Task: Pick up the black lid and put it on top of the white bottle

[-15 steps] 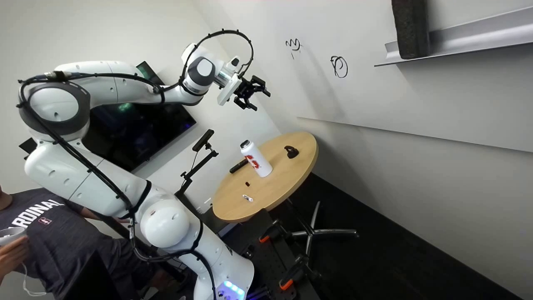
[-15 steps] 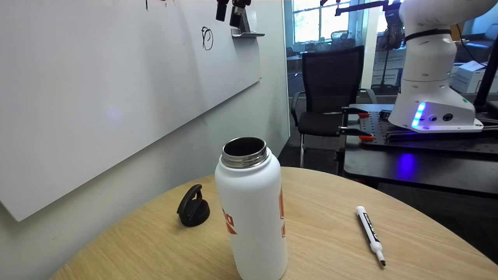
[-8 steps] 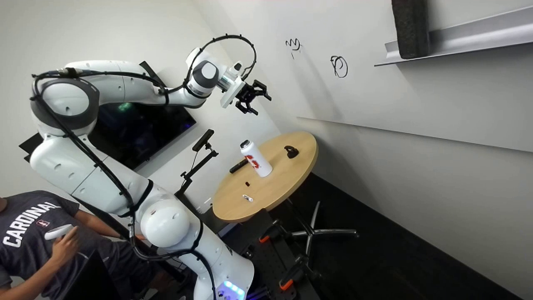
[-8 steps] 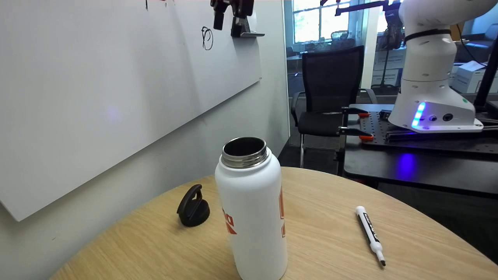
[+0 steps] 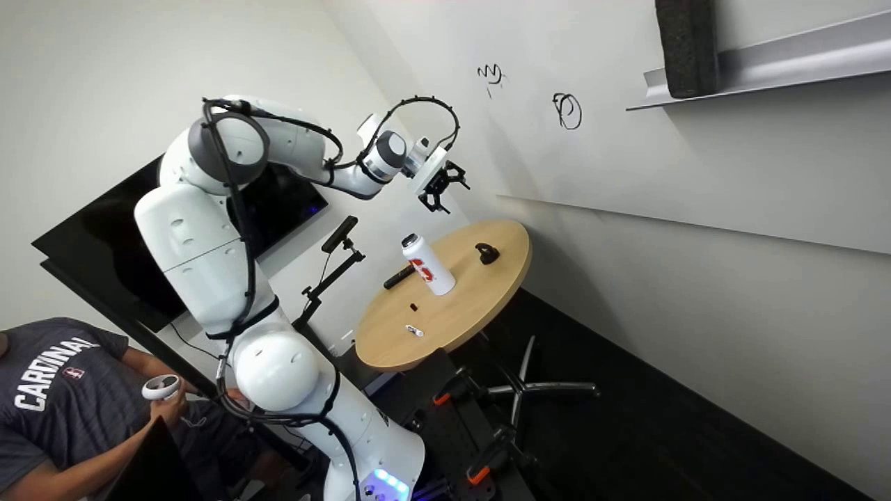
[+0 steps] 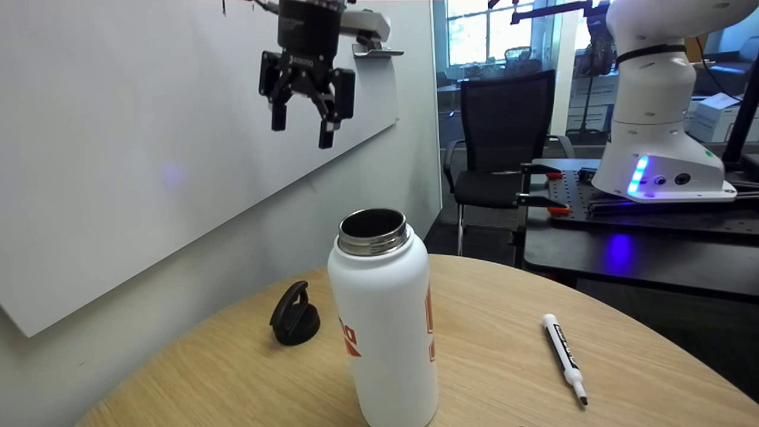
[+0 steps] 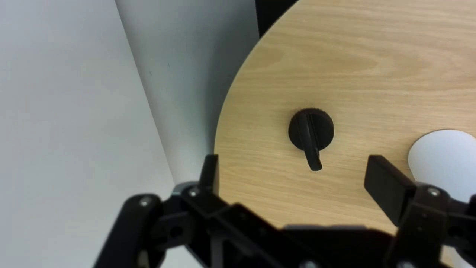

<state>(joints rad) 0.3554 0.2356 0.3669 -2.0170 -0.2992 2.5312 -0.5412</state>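
The black lid (image 5: 489, 255), round with a loop handle, lies on the round wooden tabletop (image 5: 480, 303) near the wall-side edge. It also shows behind the bottle in an exterior view (image 6: 296, 325) and in the wrist view (image 7: 322, 128). The white bottle (image 5: 433, 270), with red marks, stands upright and uncapped; its steel mouth shows in an exterior view (image 6: 382, 308). A white part of it shows at the right of the wrist view (image 7: 444, 160). My gripper (image 5: 457, 199) is open and empty, well above the table, also seen in an exterior view (image 6: 302, 136) and the wrist view (image 7: 292, 163).
A white marker (image 6: 564, 356) lies on the tabletop. A tiny black piece (image 5: 413, 307) and a dark cylinder (image 5: 399, 277) lie near the bottle. The whiteboard wall (image 6: 178, 148) runs close beside the table. A person (image 5: 69, 390) sits beside the arm.
The arm has reached out, and my gripper has come down toward the table, staying open. The lid and bottle have not moved.
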